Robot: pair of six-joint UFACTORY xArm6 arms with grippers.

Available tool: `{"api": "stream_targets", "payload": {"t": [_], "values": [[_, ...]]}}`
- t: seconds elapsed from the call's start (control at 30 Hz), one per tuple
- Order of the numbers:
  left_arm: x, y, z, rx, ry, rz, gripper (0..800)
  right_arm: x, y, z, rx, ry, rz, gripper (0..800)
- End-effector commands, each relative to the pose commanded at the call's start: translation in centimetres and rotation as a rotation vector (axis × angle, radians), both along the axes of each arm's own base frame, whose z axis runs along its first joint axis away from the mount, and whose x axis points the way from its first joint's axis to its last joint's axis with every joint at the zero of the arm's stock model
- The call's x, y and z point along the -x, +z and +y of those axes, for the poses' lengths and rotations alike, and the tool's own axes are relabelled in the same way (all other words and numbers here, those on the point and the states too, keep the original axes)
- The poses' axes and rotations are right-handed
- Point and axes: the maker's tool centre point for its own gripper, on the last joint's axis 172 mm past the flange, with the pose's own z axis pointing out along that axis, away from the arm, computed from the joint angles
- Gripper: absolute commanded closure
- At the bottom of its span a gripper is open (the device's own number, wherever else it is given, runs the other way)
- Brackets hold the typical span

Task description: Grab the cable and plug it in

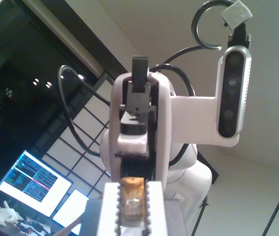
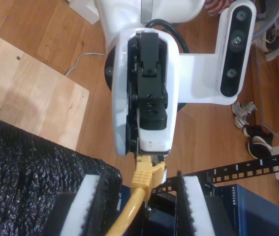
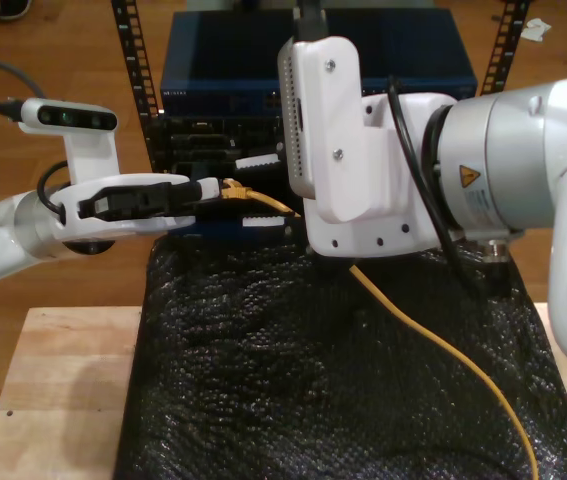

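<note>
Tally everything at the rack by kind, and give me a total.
Robot hands: 2, my first hand and my second hand
Yellow cable: 1
Black mat: 1
Blue network boxes: 2
Total: 6

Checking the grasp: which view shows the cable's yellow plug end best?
The second wrist view: the plug is sharp and close at my first gripper. The first wrist view shows a blurred amber piece; the exterior view shows it small.
</note>
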Motion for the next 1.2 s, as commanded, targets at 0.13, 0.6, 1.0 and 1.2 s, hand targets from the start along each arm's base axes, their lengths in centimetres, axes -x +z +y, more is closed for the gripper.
{"api": "stream_targets", "payload": {"t": [0.13,0.6,1.0,1.2], "values": [[0.03,-0.02,0.0,-0.001,-0.001,0.0,770,-0.01,0.05,0.06,-0.001,0.001,-0.001,445],[0.14,-0.02,-0.26,-0.001,-0.009,0.0,770,0.04,-0.03,0.26,0.0,0.003,0.001,504],[0.14,-0.02,-0.26,-0.001,-0.009,0.0,770,0.01,0.0,0.25,-0.001,0.002,0.002,662],[0.17,-0.05,-0.27,-0.002,-0.01,0.001,770,0.04,-0.03,0.23,-0.002,0.001,0.003,755]]}}
